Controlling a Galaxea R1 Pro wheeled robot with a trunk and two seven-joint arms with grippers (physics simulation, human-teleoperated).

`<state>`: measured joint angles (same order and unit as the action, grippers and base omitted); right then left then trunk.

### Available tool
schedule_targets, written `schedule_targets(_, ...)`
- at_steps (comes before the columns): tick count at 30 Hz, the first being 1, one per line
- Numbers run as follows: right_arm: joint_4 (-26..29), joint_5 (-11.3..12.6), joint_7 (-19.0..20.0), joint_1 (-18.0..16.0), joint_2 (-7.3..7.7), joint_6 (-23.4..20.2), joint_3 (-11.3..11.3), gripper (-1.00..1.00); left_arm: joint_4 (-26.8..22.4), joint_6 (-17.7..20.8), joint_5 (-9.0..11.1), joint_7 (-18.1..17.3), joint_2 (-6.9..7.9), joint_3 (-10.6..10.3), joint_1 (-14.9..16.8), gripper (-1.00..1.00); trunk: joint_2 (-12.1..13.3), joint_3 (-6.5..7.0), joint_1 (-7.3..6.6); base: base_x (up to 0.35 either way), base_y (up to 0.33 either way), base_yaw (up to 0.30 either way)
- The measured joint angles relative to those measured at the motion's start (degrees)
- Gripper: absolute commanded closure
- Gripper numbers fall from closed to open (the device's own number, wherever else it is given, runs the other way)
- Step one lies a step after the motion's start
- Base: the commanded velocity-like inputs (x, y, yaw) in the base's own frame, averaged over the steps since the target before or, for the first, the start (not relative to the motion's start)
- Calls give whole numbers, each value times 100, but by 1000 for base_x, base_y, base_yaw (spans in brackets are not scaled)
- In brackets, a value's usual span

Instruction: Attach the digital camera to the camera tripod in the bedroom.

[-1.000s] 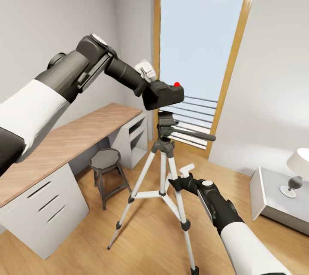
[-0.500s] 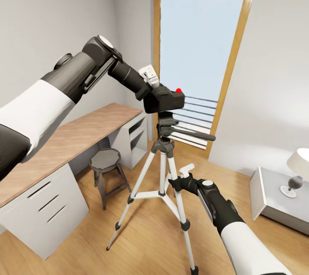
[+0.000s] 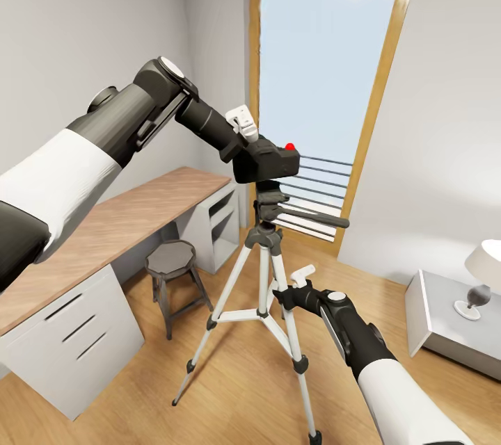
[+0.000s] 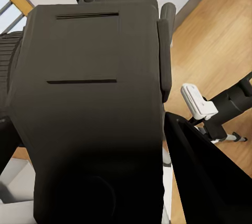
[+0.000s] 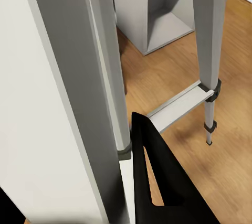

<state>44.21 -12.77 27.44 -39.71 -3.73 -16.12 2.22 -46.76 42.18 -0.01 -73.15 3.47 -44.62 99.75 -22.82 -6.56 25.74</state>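
My left gripper is shut on the black digital camera, whose red dot faces up. The camera's underside meets the top of the tripod's dark head; I cannot tell whether it is fastened. The long pan handle sticks out to the right. In the left wrist view the camera body sits against a black finger. Lower down, my right gripper is shut on a silver tripod leg, which runs beside a black finger as a broad leg in the right wrist view.
A wood-topped white desk runs along the left wall, with a grey octagonal stool in front of it. The tall wood-framed window is behind the tripod. A grey nightstand with a white lamp stands at the right.
My left arm has lowered the camera from a little above the tripod head down onto it, then held still. The right arm and tripod have not moved.
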Motion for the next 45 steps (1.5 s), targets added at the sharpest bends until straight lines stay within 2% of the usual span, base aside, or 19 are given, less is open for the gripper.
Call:
schedule_targets(6,1,-24,19,0,0,1,-1,100,-2,0,-1,0,0,0,0,100,0,0,0,0,0,0)
schedule_targets(12,8,-170,141,0,-1,12,-12,100,-5,0,0,0,-3,1,0,100,0,0,0,0,0,0)
schedule_targets(15,10,-175,136,0,-1,15,-16,100,-48,1,59,-4,-4,27,0,100,0,0,0,0,0,0)
schedule_targets(27,12,-175,136,0,-1,13,-13,100,-72,15,69,-4,-9,43,0,100,0,0,0,0,0,0)
schedule_targets(45,13,-172,135,0,-1,12,-17,100,-107,71,9,33,0,58,0,100,0,0,0,0,0,0)
